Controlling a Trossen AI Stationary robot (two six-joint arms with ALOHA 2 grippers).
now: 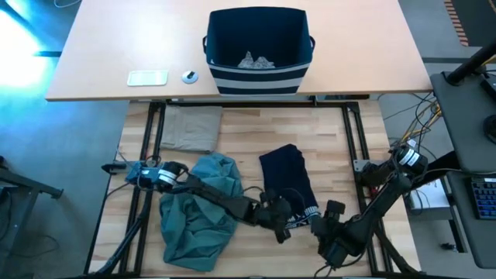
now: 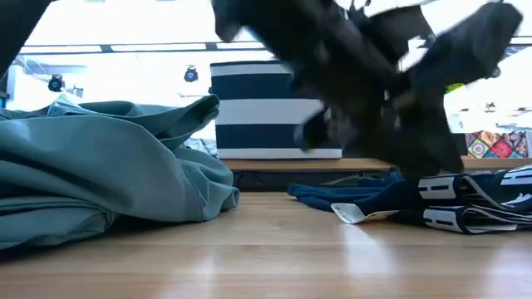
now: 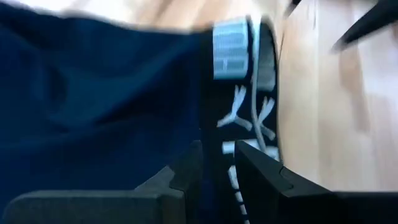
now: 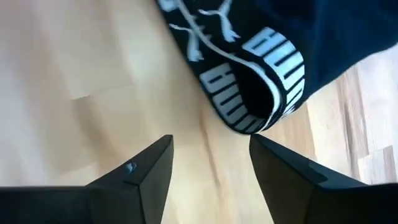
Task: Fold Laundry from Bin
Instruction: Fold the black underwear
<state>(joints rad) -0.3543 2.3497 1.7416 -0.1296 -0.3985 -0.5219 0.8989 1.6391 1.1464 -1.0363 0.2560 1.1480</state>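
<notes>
The boxy navy-blue fabric bin (image 1: 258, 48) carries white horizontal stripes near its base; small grey cloth pieces (image 1: 256, 60) lie inside. The crumpled cloth garment (image 1: 200, 209) is teal-green; the folded one (image 1: 190, 127) beige; the navy garment (image 1: 288, 184) has a black band with white lettering.

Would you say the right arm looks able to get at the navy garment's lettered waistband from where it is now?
Probably yes. The right gripper has its fingers apart with only bare wood between them, and the navy garment's lettered waistband lies just ahead, nothing in between. The left gripper is already at that band, so they might crowd each other.
</notes>
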